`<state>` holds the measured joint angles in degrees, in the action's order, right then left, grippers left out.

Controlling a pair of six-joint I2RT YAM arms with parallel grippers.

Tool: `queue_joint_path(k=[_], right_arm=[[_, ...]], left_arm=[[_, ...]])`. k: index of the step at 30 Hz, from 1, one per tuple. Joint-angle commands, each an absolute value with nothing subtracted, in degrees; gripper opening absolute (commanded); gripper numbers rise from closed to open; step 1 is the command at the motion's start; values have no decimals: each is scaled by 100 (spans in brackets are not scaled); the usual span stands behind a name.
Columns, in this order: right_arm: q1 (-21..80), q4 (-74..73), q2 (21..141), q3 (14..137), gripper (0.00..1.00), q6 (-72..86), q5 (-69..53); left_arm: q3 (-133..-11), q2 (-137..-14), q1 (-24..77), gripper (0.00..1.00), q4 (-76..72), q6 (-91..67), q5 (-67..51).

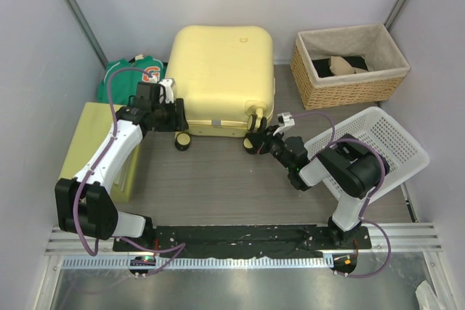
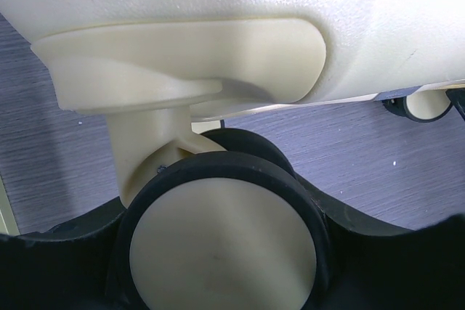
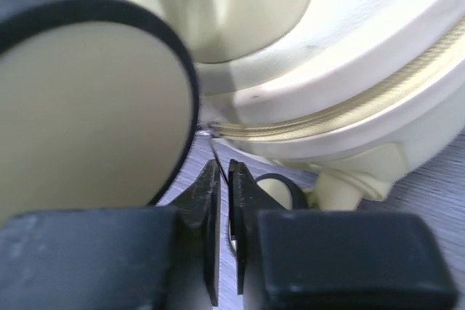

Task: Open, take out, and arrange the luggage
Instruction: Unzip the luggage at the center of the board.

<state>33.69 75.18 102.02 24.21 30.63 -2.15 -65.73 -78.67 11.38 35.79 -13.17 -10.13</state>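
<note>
The luggage, a pale yellow hard-shell suitcase, lies flat and closed at the back middle. My left gripper is at its near left corner. In the left wrist view a caster wheel fills the gap between the black fingers, which press its tyre on both sides. My right gripper is at the near right corner beside the other wheel. Its jaws are shut on a thin dark zipper pull hanging from the zip line.
A wicker basket with a few items stands at the back right. A white plastic basket lies tilted by the right arm. A yellow-green box sits along the left wall, with green clothing behind it.
</note>
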Motion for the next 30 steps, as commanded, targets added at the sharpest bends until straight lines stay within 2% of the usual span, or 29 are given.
queue_joint_path(k=[1,3,5,10,15,23,30], right_arm=[[3278,9562,10178,2566,6,3111,308],[3278,9562,10116,2497,1,3111,386],[3322,9562,9959,2348,1,3077,535],[3463,9274,9625,1987,1,3076,2028],[3516,8711,9378,1881,1,2865,2715],[3375,8087,9299,2101,1,2715,2523],[2795,7384,9027,2180,1,2812,1934]], left_arm=[[-6688,-7576,1063,0,3665,-1248,-1028],[-6697,-7576,1055,0,3682,-1231,-967],[-6688,-7594,1063,0,3709,-1213,-888],[-6724,-7690,1063,0,3797,-1178,-616],[-6741,-7796,1055,0,3876,-1160,-413],[-6724,-7831,993,0,3885,-1134,-237],[-6724,-7884,949,0,3885,-1143,-176]])
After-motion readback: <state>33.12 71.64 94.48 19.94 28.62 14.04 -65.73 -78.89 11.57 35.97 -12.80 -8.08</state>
